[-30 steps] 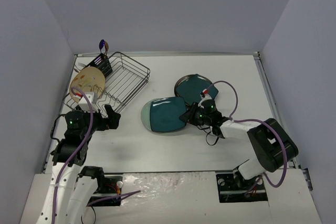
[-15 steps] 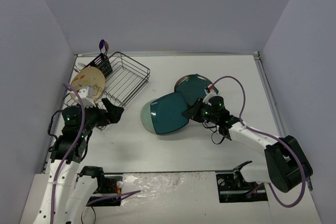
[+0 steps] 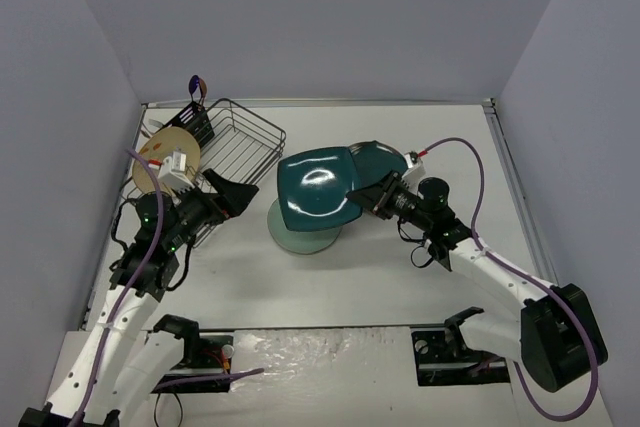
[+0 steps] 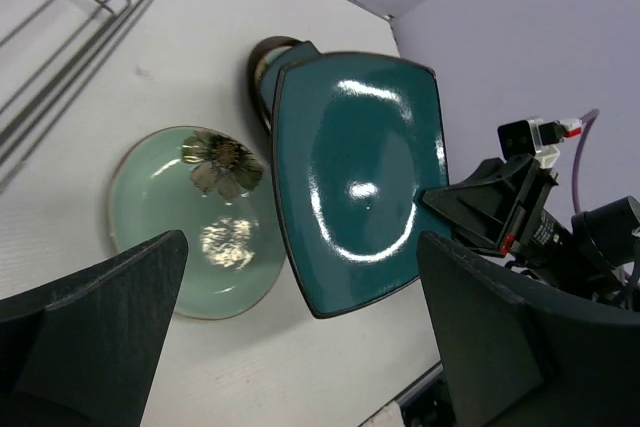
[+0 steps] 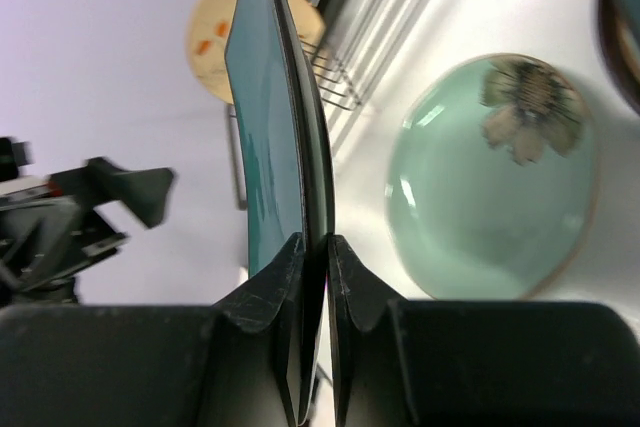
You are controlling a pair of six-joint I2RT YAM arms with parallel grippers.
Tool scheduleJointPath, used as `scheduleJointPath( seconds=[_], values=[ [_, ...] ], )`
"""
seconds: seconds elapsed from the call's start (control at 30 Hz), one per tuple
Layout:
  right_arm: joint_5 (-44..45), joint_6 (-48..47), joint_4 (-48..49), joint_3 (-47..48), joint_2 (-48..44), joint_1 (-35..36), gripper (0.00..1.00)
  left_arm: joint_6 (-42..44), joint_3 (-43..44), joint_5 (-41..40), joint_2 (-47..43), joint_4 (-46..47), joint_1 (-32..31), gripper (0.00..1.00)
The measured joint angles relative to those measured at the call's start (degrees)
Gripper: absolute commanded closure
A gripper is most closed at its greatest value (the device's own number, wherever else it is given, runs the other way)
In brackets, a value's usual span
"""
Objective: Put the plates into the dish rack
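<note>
My right gripper [image 3: 372, 197] [image 5: 315, 247] is shut on the rim of the rounded-square teal plate [image 3: 318, 187] [image 4: 360, 187] [image 5: 285, 127], which hangs tilted above the table. Under it a pale green flower plate [image 3: 305, 237] [image 4: 190, 217] [image 5: 490, 182] lies flat. A second rounded-square teal plate lies on a round dark-rimmed plate [image 3: 388, 159] [image 4: 265, 72] behind them. The beige plate [image 3: 165, 152] [image 5: 215, 42] stands in the black wire dish rack [image 3: 240, 142] [image 4: 70, 37] at the back left. My left gripper [image 3: 228, 192] [image 4: 300, 347] is open and holds nothing, between the rack and the lifted plate.
A small black cutlery basket [image 3: 197, 122] sits at the rack's far left corner. Purple walls close in the white table [image 3: 330, 287] on three sides. The right arm's purple cable [image 3: 450, 147] loops above the table.
My right gripper has lifted the square teal plate off the table and tipped it up, uncovering the pale green plate. My left gripper has moved up and right, toward the lifted plate.
</note>
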Motion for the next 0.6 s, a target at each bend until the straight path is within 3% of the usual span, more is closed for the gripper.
scheduleJointPath(
  seconds=[0.33,0.6],
  values=[
    [-3.90,7.16,10.24,-0.12,-0.23,-0.02,1.00,-4.54,-0.05,-2.99,11.46,10.58,-9.13,0.13],
    [-5.43,10.22,15.85,-1.53,-0.23,-0.02,1.00,-6.28,-0.05,-3.92,14.40,16.79,-12.08,0.34]
  ],
)
